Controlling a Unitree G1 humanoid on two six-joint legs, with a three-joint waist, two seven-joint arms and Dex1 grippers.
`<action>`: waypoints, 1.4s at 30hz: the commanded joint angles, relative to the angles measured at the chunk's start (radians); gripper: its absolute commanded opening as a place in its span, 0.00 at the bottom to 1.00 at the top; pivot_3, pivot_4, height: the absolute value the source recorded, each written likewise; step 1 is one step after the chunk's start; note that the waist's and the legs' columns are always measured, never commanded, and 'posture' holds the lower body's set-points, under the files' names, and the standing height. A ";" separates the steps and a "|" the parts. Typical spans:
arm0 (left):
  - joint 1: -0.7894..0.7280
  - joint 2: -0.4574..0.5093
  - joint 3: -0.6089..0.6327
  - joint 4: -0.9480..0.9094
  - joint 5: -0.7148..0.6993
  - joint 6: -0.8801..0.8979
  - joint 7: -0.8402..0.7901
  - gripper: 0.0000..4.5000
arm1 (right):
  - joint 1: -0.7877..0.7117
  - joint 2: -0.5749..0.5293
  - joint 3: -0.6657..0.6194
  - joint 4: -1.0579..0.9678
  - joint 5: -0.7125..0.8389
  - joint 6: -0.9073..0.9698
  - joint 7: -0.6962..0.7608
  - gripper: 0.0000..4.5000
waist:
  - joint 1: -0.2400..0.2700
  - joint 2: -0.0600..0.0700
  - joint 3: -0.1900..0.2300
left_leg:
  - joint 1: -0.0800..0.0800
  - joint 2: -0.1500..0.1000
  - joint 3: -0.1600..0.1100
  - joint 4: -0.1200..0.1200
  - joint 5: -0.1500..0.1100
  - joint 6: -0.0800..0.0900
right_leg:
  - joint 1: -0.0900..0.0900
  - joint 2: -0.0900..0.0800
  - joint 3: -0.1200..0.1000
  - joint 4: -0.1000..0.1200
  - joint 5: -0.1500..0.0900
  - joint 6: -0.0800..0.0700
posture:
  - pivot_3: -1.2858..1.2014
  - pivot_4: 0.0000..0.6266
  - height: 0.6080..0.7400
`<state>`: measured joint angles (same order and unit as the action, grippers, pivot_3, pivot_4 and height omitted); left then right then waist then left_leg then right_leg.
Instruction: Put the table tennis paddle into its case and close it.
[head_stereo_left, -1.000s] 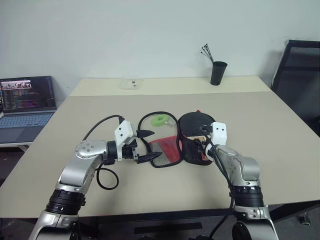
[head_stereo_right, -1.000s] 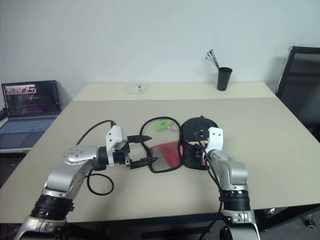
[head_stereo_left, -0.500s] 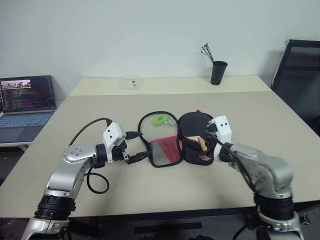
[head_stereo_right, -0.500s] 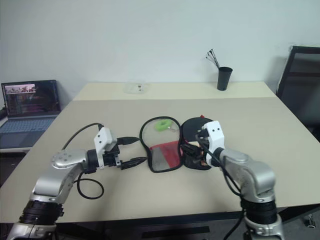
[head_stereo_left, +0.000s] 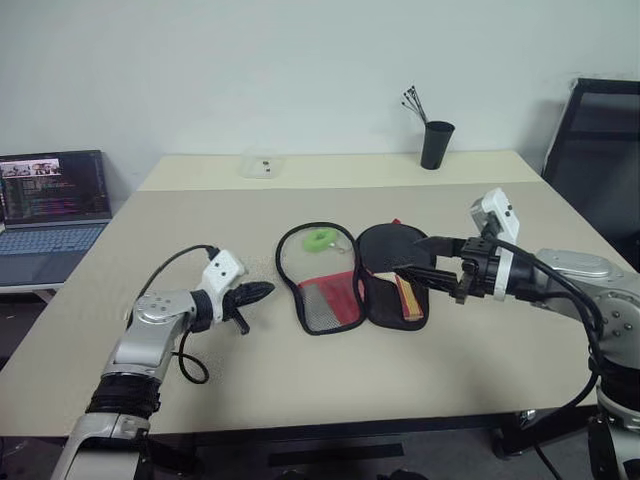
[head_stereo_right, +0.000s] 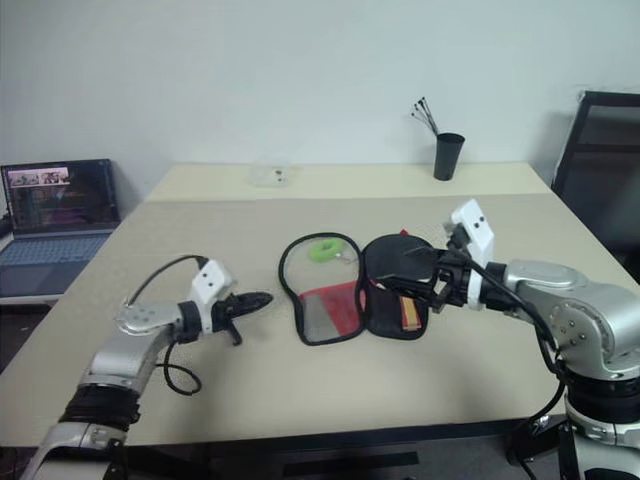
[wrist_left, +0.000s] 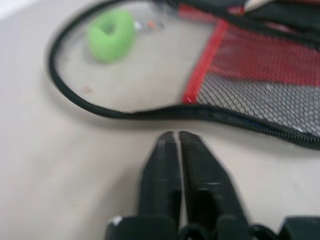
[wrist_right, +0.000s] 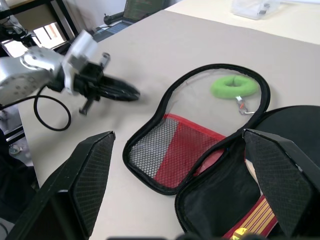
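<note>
While empty, left hand (head_stereo_left: 262, 290) pinched closed beside the case (head_stereo_left: 322, 283), right hand (head_stereo_left: 420, 259) wide

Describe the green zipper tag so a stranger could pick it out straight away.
Start from the beige table and find the case lying open at its middle, between the two grippers. The green zipper tag lies inside the round clear-windowed flap, at the flap's far end from the robot. It is a small bright green ring, the only green thing among the black and red parts.
</note>
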<state>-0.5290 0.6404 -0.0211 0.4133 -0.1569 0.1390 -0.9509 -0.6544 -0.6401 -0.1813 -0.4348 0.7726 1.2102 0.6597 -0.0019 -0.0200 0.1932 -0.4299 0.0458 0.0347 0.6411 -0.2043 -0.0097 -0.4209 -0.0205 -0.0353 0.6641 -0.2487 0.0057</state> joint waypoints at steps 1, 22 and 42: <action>-0.052 -0.007 -0.025 0.072 0.037 -0.031 -0.004 0.00 | 0.006 -0.037 -0.003 -0.032 0.017 -0.035 0.019 1.00 | 0.000 0.000 0.000 | 0.000 0.000 0.000 0.000 0.000 0.000 | 0.000 0.000 0.000 0.000 0.000 0.000 | 0.52 0.24 1.00; -0.503 -0.310 -0.066 0.466 0.094 -0.242 -0.011 0.00 | 0.082 -0.138 -0.038 -0.024 0.001 -0.081 0.011 1.00 | 0.009 -0.002 0.000 | -0.003 -0.003 0.001 0.004 0.000 0.000 | 0.000 0.000 -0.002 0.000 0.001 0.001 | 0.52 0.24 1.00; -0.699 -0.528 -0.095 0.799 0.213 -0.394 0.075 0.00 | 0.197 -0.178 -0.091 0.006 -0.036 -0.114 -0.075 1.00 | -0.001 -0.003 0.000 | -0.003 -0.008 0.001 0.004 0.000 0.000 | 0.000 0.001 -0.002 0.000 0.001 0.001 | 0.52 0.24 1.00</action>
<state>-1.1896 0.1129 -0.1327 1.2231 0.0604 -0.2276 -0.8829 -0.4454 -0.8175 -0.2512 -0.4254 0.7454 1.1221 0.5960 -0.0029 -0.0226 0.1936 -0.4331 0.0382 0.0356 0.6452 -0.2043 -0.0097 -0.4213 -0.0194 -0.0378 0.6644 -0.2480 0.0069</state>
